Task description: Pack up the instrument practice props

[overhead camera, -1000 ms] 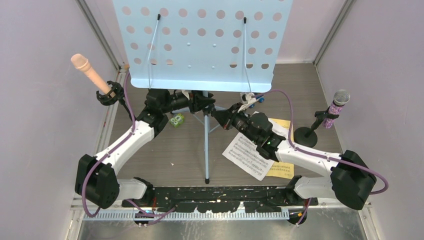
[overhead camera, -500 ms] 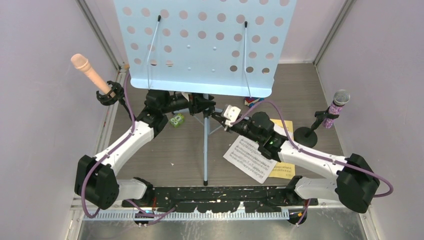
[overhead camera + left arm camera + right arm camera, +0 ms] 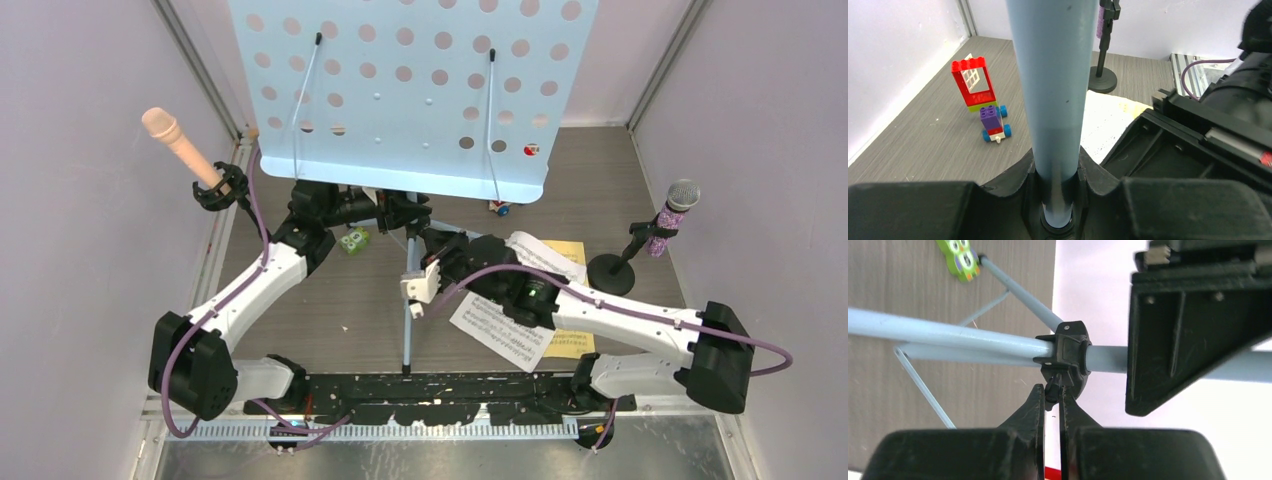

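Pale-blue music rack [image 3: 400, 90]: pole [image 3: 1053, 100] clamped in left gripper [image 3: 398, 212], collar [image 3: 1065, 352] pinched by right gripper [image 3: 1052, 392], walls [image 3: 80, 250] close

From the right wrist, a pale-blue pole [image 3: 948, 332] lies straight across the picture. Near the middle a black collar [image 3: 1068, 347] wraps round it, and 1 leg [image 3: 1018, 290] runs from that collar up to the left, ending just beside a small green block [image 3: 962, 255] with owl eyes. Thin pale-blue braces [image 3: 923, 390] angle away lower left over the wood-grain desk [image 3: 973, 430].

The right end effector [image 3: 1050, 390] comes up from the bottom edge, its 2 fingers [image 3: 1030, 410] drawn nearly together, pinching a small black tab on the collar's underside.

To the right, a black blocky housing [image 3: 1173, 325] sits across the pole, against a white wall [image 3: 1088, 280].
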Available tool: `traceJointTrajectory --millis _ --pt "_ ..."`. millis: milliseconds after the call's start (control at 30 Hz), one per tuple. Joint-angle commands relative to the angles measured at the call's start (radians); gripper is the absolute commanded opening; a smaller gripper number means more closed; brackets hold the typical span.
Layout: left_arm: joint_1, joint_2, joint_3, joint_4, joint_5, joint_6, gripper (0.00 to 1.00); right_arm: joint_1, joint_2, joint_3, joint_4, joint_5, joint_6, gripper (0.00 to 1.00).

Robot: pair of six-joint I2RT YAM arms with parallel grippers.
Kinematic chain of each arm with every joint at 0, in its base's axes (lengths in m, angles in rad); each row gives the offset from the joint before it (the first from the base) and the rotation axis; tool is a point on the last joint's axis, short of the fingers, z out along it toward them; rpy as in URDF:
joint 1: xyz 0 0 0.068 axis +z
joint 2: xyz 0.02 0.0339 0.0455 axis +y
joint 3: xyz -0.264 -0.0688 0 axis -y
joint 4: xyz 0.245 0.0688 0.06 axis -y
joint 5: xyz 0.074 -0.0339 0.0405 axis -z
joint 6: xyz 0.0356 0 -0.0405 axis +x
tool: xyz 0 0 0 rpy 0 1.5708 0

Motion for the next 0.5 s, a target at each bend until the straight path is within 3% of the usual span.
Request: traceJointTrajectory --millis 0,167,233,367,467 --pt "-0.024 -0.016 0.012 0.062 0.007 0.005 0.0 0.119 0.089 0.059 -0.192 0.105 -0.302 0.0" --pt "-0.024 -0.016 0.012 0.059 0.005 0.007 0.0 0.15 0.13 0.024 -0.064 0.27 -0.429 0.0" --pt "-0.024 -0.016 0.011 0.058 0.004 0.008 0.0 0.154 0.114 0.014 -0.045 0.257 -0.409 0.03" --pt "-0.024 -0.014 0.012 0.057 0.001 0.008 0.0 0.154 0.055 0.062 -0.239 0.159 -0.295 0.13" --pt "-0.024 -0.013 0.011 0.055 -0.004 0.008 0.0 0.157 0.0 0.039 -0.237 0.127 -0.231 0.25"
